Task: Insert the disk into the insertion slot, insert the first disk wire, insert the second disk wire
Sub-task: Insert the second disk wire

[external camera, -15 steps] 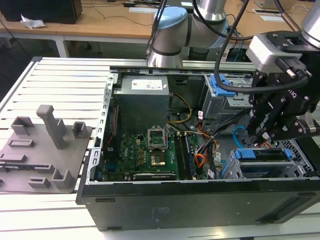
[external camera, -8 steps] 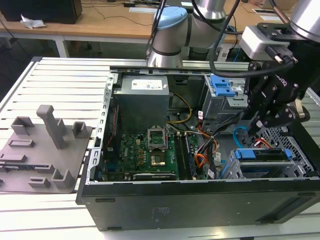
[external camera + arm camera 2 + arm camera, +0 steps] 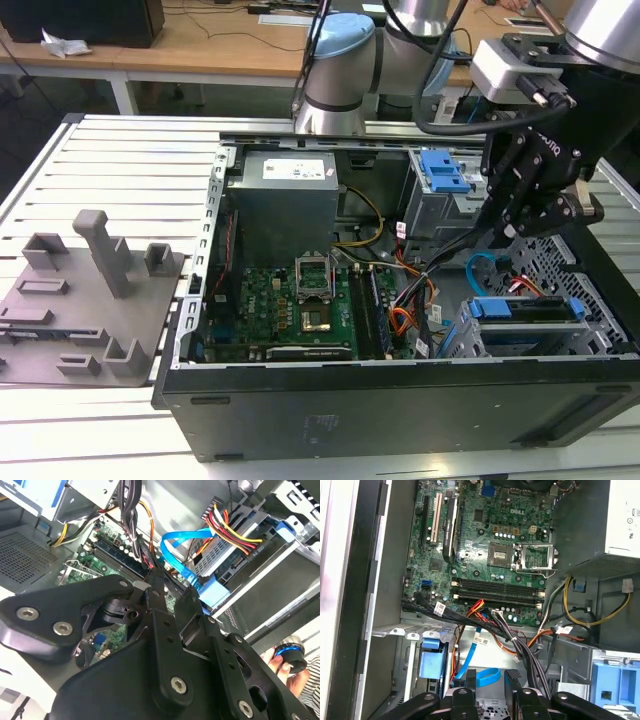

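Open computer case (image 3: 400,400) on a slatted table (image 3: 120,160), with the arm's gripper (image 3: 500,238) lowered over the drive corner at the exterior view's right. The disk (image 3: 525,308) is seated in the insertion slot (image 3: 478,345), and its bright blue carrier lies level across the top of the perforated silver bay. In the second wrist view the disk (image 3: 220,557) appears edge-on, and the first disk wire (image 3: 232,530) (a red, yellow and black bundle) ends in a dark plug clear of the drive's edge. The second disk wire (image 3: 176,555) curves in a light-blue loop from the region of the motherboard (image 3: 107,555) toward the disk's near corner. Its end lies just beside the gripper (image 3: 171,587), and whether its plug is seated cannot be told.

In the first wrist view the gripper (image 3: 491,677) is released. Its two dark fingers (image 3: 512,682) stand apart with nothing clamped, and part of the second disk wire (image 3: 464,656) shows through the gap beyond them.

Other features: the power supply (image 3: 285,200) sits at the far side of the case, and a taller grey cage with a blue ribbed tab (image 3: 445,172) stands behind the gripper. A grey fixture plate (image 3: 90,300) lies on the table well apart from the case, at the exterior view's left. A person's hand (image 3: 287,667) is visible outside the case in the second wrist view.
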`<state>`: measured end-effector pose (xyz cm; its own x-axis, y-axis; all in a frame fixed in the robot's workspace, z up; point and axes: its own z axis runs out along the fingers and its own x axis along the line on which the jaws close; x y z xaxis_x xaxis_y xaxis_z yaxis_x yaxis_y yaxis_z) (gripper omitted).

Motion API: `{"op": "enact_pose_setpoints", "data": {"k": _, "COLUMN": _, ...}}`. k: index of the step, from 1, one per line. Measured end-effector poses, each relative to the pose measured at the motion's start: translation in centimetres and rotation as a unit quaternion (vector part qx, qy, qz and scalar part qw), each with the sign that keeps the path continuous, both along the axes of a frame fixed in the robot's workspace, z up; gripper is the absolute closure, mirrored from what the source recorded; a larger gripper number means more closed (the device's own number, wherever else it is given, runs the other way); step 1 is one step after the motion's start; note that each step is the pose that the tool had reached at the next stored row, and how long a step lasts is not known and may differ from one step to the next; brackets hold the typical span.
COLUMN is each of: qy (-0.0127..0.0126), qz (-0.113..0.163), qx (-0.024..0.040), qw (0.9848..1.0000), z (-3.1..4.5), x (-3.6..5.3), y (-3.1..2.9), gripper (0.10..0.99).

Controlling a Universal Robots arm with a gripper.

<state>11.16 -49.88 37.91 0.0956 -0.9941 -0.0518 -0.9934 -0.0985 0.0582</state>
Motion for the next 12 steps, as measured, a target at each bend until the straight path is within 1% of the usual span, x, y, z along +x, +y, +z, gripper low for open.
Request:
{"op": "enact_pose_setpoints", "data": {"k": 3, "qy": 0.0000, "qz": 0.000, "qx": 0.0001, "qw": 1.0000, "z": -0.01, "x": -0.04, "y": 0.01, "gripper": 0.725}}
{"op": "enact_pose_setpoints", "data": {"k": 7, "qy": 0.0000, "qz": 0.000, "qx": 0.0001, "qw": 1.0000, "z": -0.15, "x": -0.73, "y": 0.00, "gripper": 0.725}}
{"op": "enact_pose_setpoints", "data": {"k": 9, "qy": 0.0000, "qz": 0.003, "qx": -0.0017, "qw": 1.0000, "z": -0.27, "x": -0.76, "y": 0.01, "gripper": 0.725}}
{"op": "enact_pose_setpoints", "data": {"k": 10, "qy": 0.0000, "qz": 0.005, "qx": -0.0054, "qw": 1.0000, "z": -0.27, "x": -0.76, "y": 0.01, "gripper": 0.725}}
{"op": "enact_pose_setpoints", "data": {"k": 11, "qy": 0.0001, "qz": 0.008, "qx": -0.0221, "qw": 0.9997, "z": -0.28, "x": -0.76, "y": 0.01, "gripper": 0.725}}
{"op": "enact_pose_setpoints", "data": {"k": 12, "qy": 0.0002, "qz": 0.009, "qx": -0.0272, "qw": 0.9996, "z": -0.28, "x": -0.76, "y": 0.00, "gripper": 0.725}}
